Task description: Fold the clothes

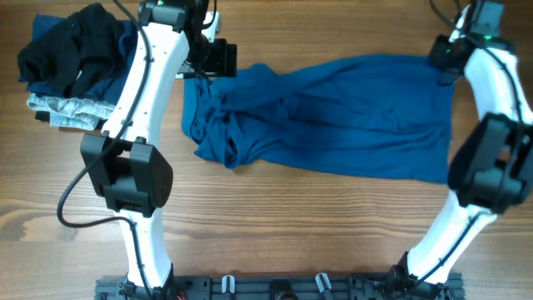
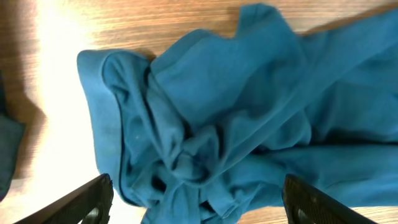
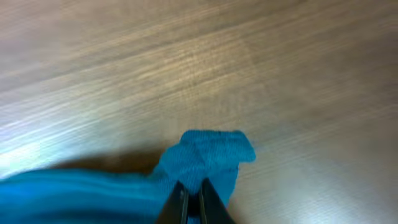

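A blue garment [image 1: 333, 112] lies spread across the middle of the wooden table, bunched and wrinkled at its left end [image 2: 205, 130]. My left gripper [image 1: 210, 57] hovers over that bunched left end, open and empty, with its two fingertips [image 2: 193, 202] wide apart at the bottom of the left wrist view. My right gripper [image 1: 445, 58] is at the garment's far right corner and is shut on a fold of the blue cloth [image 3: 208, 155], which sticks out beyond the pinched fingers [image 3: 193, 202].
A pile of other clothes [image 1: 71, 62], black, blue and grey patterned, sits at the far left of the table. Bare wood [image 1: 291, 225] lies in front of the garment. The arm bases stand at the near edge.
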`<move>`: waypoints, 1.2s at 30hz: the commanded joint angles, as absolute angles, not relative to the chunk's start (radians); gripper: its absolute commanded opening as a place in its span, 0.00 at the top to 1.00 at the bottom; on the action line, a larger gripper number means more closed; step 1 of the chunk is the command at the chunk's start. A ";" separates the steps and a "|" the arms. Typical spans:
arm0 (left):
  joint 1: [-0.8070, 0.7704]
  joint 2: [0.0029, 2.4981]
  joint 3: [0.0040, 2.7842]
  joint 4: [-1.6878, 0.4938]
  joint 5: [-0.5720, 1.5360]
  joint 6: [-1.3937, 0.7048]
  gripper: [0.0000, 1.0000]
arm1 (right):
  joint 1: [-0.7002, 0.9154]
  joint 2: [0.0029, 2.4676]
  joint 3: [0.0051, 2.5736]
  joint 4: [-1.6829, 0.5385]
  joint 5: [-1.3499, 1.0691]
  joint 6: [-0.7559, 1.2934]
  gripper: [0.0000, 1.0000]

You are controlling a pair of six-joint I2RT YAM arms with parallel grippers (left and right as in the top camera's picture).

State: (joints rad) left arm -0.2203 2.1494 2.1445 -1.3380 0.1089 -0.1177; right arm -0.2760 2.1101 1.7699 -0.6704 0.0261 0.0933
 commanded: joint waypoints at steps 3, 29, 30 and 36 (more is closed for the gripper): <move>-0.144 2.129 2.164 -1.374 0.085 -0.120 0.19 | -0.307 1.972 1.803 -0.883 -0.028 0.134 0.96; -0.080 2.129 2.164 -1.420 0.051 -0.108 0.20 | -0.487 1.973 1.525 -1.119 -0.121 0.070 0.64; -0.080 2.129 2.164 -1.423 0.048 -0.108 0.20 | -0.484 1.973 1.525 -1.126 -0.129 0.070 0.39; -0.080 2.129 2.164 -1.434 0.024 -0.108 0.20 | -0.487 1.973 1.523 -1.144 -0.135 0.072 0.17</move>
